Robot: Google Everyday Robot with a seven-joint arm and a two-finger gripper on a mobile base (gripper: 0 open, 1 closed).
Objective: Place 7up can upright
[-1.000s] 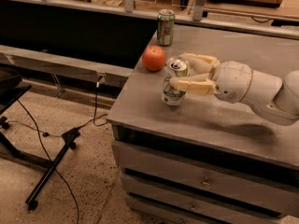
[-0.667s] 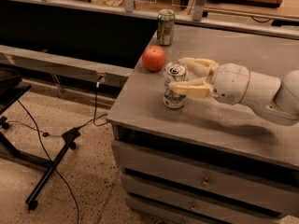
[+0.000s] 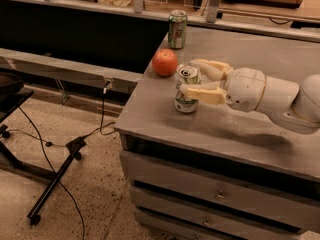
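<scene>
The 7up can (image 3: pixel 186 100), white-silver with green patches and a silver top, stands upright on the grey table (image 3: pixel 165 119), near its left front part. My gripper (image 3: pixel 190 78) reaches in from the right, with its cream fingers (image 3: pixel 204 93) on either side of the can. One finger lies across the can's front and the other behind it near the top. The gripper is opening around the can, and the can's base rests on the tabletop.
An orange round fruit (image 3: pixel 165 62) lies just left of and behind the can. A darker green can (image 3: pixel 177 29) stands at the table's back edge. The table's left edge is close to the can. Drawers sit below, and a stand and cables are on the floor at left.
</scene>
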